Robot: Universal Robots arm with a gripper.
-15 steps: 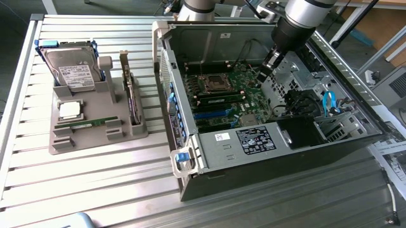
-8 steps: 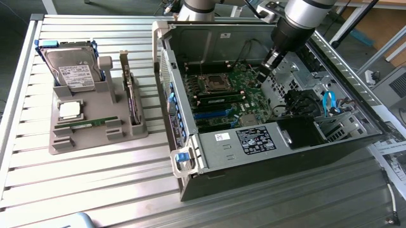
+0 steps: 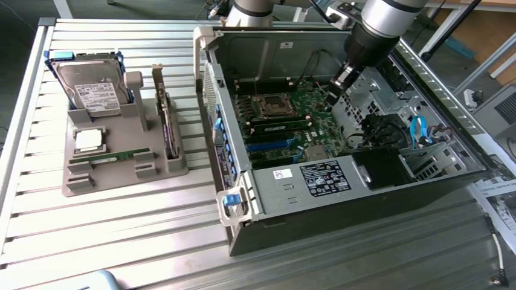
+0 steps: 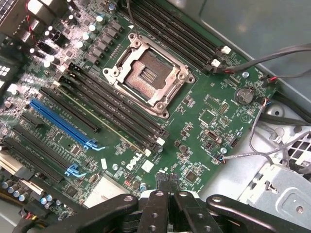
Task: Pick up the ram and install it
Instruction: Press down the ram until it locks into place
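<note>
One ram [image 3: 109, 157] lies flat in a slot of the grey holder [image 3: 121, 181] on the table [image 3: 121, 241], well apart from the gripper [image 4: 167, 180]. That holder also carries a hard drive [image 3: 93, 87], a processor chip [image 3: 89, 140] and an upright card [image 3: 167, 124]. Beside it stands the open case [image 3: 363, 181], holding the motherboard [image 4: 214, 116] with its bare socket [image 4: 146, 75]. Over the board, inside the case, hangs the gripper, fingers pressed together and empty.

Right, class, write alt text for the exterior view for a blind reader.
A robot arm reaches into an open PC case, above its motherboard. At the exterior view's left, a grey holder holds a ram, hard drive and processor.
</note>
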